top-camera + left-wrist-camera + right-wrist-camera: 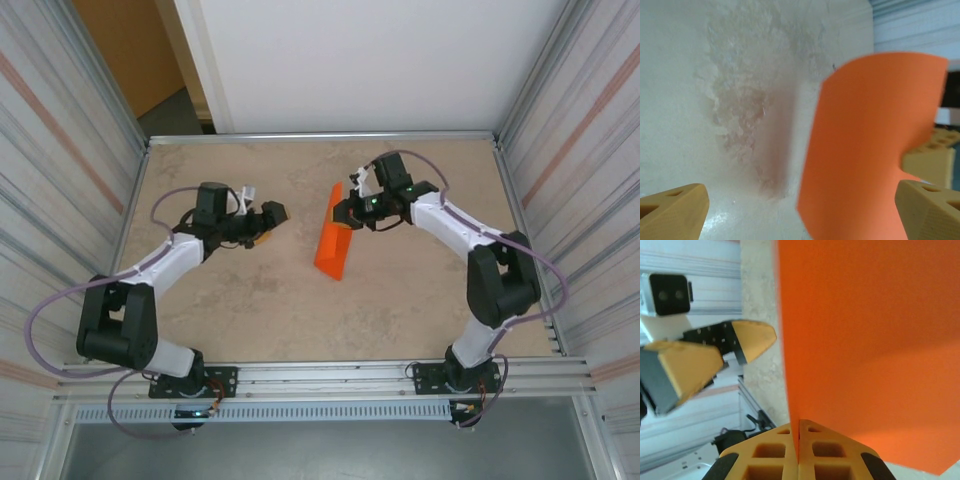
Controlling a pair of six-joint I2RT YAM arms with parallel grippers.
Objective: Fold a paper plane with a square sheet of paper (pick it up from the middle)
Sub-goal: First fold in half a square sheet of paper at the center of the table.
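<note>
We see our right gripper (pixel 798 432) at the bottom of the picture, its two yellow fingers pressed together on the lower edge of an orange paper (pixel 865 340). The paper rises across the right side. To the left, the left gripper (pixel 747 348) is near the paper but apart from it, fingers spread, over the beige table (pixel 760 385). A small white camera (pixel 667 294) sits at the upper left.
</note>
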